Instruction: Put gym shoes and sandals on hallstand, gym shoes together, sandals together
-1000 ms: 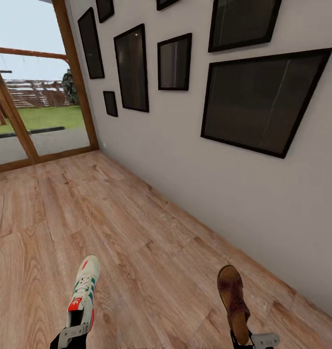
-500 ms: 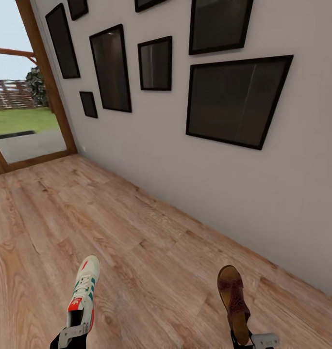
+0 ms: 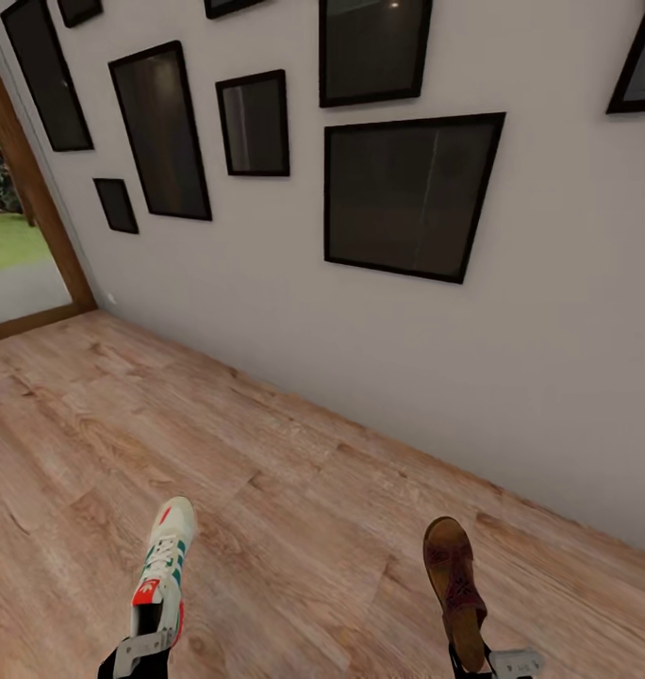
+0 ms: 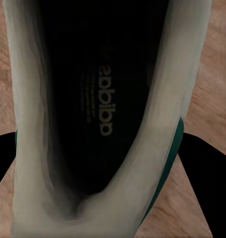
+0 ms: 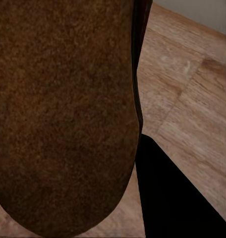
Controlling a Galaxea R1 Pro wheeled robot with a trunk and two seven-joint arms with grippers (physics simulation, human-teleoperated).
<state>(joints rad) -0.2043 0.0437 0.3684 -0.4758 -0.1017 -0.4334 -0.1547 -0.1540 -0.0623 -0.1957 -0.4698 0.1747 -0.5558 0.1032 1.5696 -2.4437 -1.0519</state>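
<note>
My left tool (image 3: 139,651) is clamped on a sneaker (image 3: 162,566); my right tool (image 3: 487,662) grips a sandal (image 3: 453,580), both above the floor (image 3: 294,490).

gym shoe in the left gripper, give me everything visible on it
The gym shoe is a white lace-up sneaker with green side stripes, a red-orange tongue patch and a red mark near the toe. The left gripper holds it at the heel end, toe pointing away from the robot, above the wood floor. The left wrist view looks into its opening: dark insole with printed lettering, pale padded collar, a green edge on one side.
</note>
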